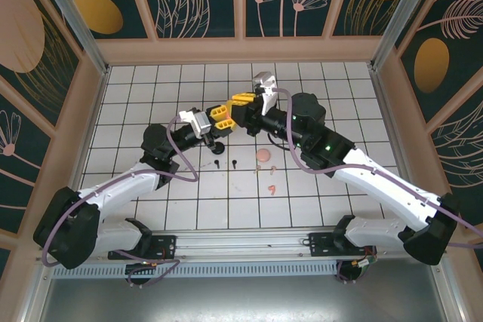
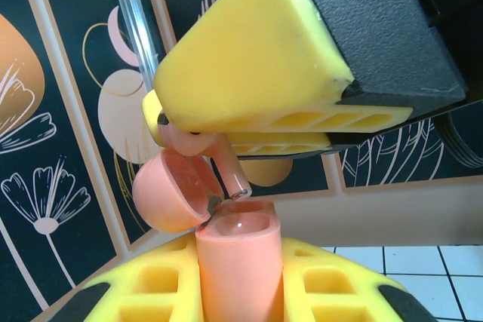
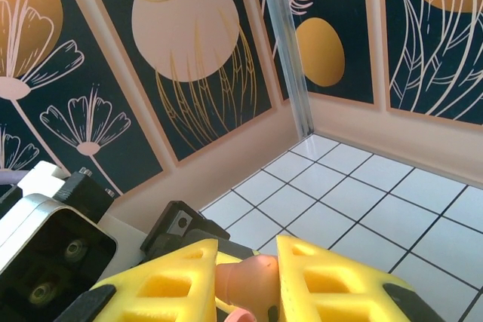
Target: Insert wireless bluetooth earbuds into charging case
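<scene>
Item 1: one pink earbud (image 2: 226, 164) is pinched between the yellow fingers (image 3: 332, 284) of the right gripper (image 1: 240, 100), which are closed narrowly on it. In the left wrist view its stem points down at six o'clock. The tip is just above the open mouth of the charging case (image 2: 238, 269); whether they touch cannot be told.

Item 2: the pink charging case stands upright, clamped between the yellow fingers (image 2: 151, 292) of the left gripper (image 1: 224, 115). Its lid (image 2: 170, 201) is hinged open toward nine o'clock.

Item 3: in the top view both grippers meet above the middle of the tiled table (image 1: 136, 96), the right one at about one o'clock from the left.

Item 4: other buds lie loose on the tiles. Two black earbuds (image 1: 217, 162) are side by side at six o'clock from the grippers. The loose pink earbuds (image 1: 272, 188) are scattered at about five o'clock, near a pink rounded item (image 1: 263, 155).
</scene>
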### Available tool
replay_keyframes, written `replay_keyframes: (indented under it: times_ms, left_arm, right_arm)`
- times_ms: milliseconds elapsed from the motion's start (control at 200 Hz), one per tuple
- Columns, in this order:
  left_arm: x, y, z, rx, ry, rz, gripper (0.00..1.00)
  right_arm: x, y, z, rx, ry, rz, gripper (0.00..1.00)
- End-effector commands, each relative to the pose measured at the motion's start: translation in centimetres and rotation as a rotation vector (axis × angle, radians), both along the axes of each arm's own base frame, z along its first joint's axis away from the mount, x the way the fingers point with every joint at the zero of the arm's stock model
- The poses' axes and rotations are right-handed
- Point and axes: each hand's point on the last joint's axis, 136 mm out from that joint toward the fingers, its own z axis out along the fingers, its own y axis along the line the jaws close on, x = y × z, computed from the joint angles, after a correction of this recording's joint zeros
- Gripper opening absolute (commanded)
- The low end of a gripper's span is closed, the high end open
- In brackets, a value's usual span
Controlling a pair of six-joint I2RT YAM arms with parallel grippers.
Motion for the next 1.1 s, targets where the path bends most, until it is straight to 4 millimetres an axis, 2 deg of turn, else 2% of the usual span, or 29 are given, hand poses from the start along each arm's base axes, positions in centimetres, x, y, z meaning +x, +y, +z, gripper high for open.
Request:
replay_keyframes:
  times_ms: [0, 195, 656, 951, 1091]
  left_arm:
    - [-0.7, 0.1, 2.4, -0.067, -0.057, -0.024, 0.00]
    - [-0.7, 0.2, 2.6, -0.080, -0.048, -0.028, 0.00]
    - [-0.1, 0.2, 4.0, -0.147, 0.009, -0.049, 0.00]
    - [-0.1, 0.2, 4.0, -0.153, 0.019, -0.053, 0.00]
    - [-0.2, 0.0, 3.8, -0.145, 0.021, -0.064, 0.00]
  right_arm:
    - [0.3, 0.0, 0.0, 0.025, -0.012, -0.005, 0.23]
    - [0.8, -0.1, -0.6, 0.019, 0.003, -0.016, 0.22]
    - [0.4, 0.3, -3.0, -0.012, 0.031, 0.020, 0.21]
    - [0.6, 0.9, -4.6, -0.058, 0.042, 0.023, 0.21]
    - [0.8, 1.4, -4.6, -0.066, 0.034, 0.023, 0.21]
